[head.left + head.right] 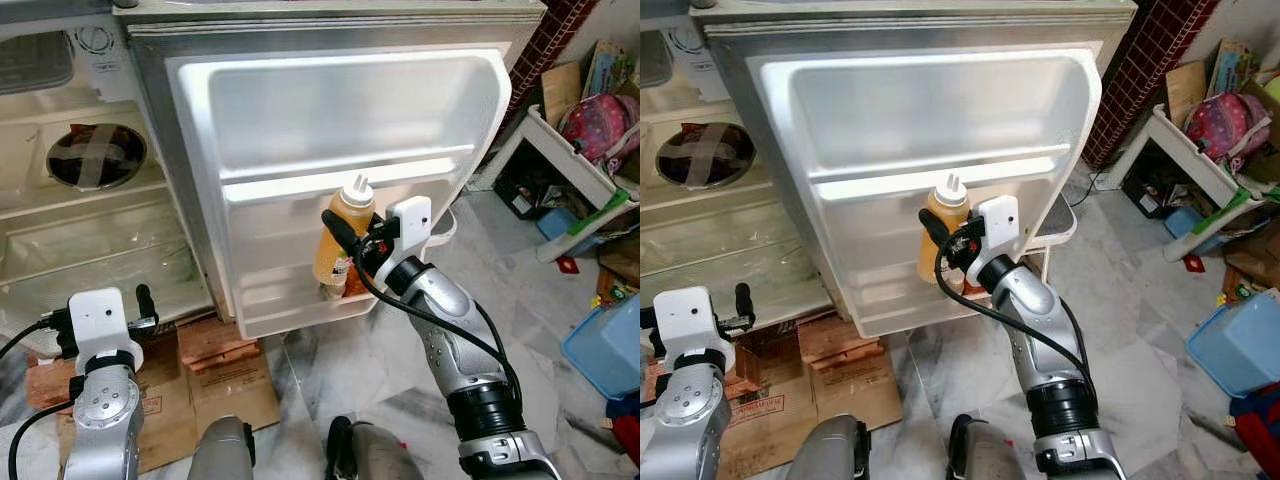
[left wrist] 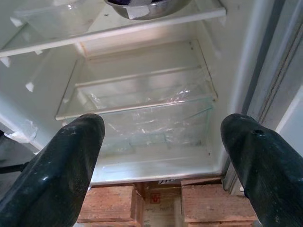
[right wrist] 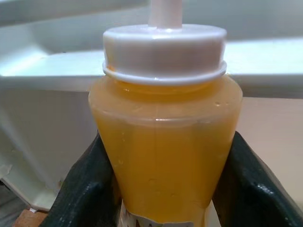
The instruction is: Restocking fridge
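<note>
From the head views, the white fridge door (image 1: 340,150) stands swung open, its inner side facing the robot. The right claw (image 1: 345,243) is raised to the door and grips an upright orange squeeze bottle with a white nozzle cap (image 1: 343,235), its black fingers on either side of the bottle's body. The bottle sits at the door's lower shelf (image 1: 300,310), just under the white rail across the door's middle. The left claw (image 1: 146,305) hangs low before the open fridge compartment (image 1: 100,250), where a dark round bowl (image 1: 96,156) rests on an upper shelf. Flattened brown cardboard (image 1: 230,380) lies on the marble floor below the door.

In the left wrist view, the left claw's two black fingers (image 2: 61,165) are spread wide with nothing between them, pointing at the clear plastic drawer (image 2: 151,113) inside the fridge.

In the right wrist view, the bottle's orange body (image 3: 165,156) sits between the two fingers, which press its sides, the white cap above them.
</note>
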